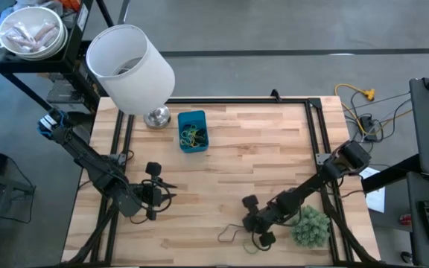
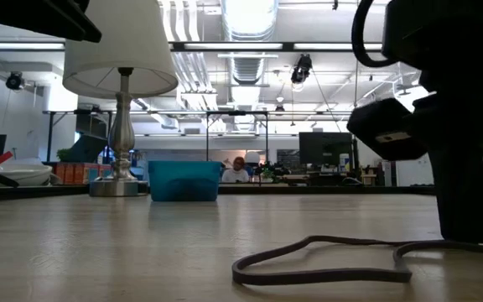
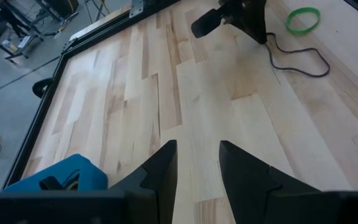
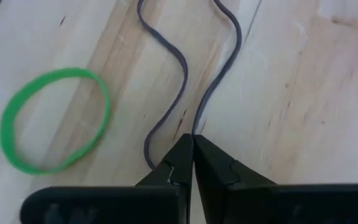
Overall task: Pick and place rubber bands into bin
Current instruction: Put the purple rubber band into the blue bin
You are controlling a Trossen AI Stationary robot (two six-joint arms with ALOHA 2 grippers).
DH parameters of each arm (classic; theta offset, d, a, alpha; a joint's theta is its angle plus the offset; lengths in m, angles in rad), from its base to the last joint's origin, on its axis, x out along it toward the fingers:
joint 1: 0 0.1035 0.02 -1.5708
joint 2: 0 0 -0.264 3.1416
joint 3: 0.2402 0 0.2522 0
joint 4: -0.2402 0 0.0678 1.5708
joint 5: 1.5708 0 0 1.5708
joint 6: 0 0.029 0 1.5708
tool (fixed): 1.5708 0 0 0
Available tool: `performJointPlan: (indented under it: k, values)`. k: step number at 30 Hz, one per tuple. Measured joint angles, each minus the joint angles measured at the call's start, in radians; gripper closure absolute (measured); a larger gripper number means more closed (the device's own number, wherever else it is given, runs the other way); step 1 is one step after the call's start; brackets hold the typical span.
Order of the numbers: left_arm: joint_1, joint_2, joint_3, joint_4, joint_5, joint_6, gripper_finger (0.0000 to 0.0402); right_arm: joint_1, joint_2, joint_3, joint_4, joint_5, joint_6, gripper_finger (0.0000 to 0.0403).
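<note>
Right gripper [image 4: 192, 146], low on the wood table [image 1: 274, 164], fingers pinched together on one end of a dark band [image 4: 185, 68]; the rest of the loop trails away from the fingertips, flat on the wood. A green band [image 4: 55, 118] lies just beside the fingers, apart from them. A plant [image 1: 310, 225] sits close beside the right arm. Left gripper [image 3: 197, 158], fingers parted and holding nothing, hovers above bare wood. The bin [image 1: 192, 131], with bands inside, stands well beyond both grippers, beside a lamp [image 1: 131, 65].
</note>
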Motion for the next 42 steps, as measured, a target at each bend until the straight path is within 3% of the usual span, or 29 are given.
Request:
performJointPlan:
  k: [11, 22, 36, 42]
  values:
    - [0.000, 0.000, 0.000, 0.000, 0.000, 0.000, 0.0297, -0.001, 0.005, 0.141, -0.164, 0.225, -0.140, 0.0395]
    - [0.000, 0.000, 0.000, 0.000, 0.000, 0.000, 0.0297, -0.001, 0.002, 0.242, -0.187, 0.400, -0.311, 0.0395]
    - [0.000, 0.000, 0.000, 0.000, 0.000, 0.000, 0.0297, -0.012, 0.000, 0.328, -0.185, 0.760, -0.465, 0.0395]
    - [0.000, 0.000, 0.000, 0.000, 0.000, 0.000, 0.0297, -0.048, 0.000, 0.380, -0.182, 0.789, -0.559, 0.0394]
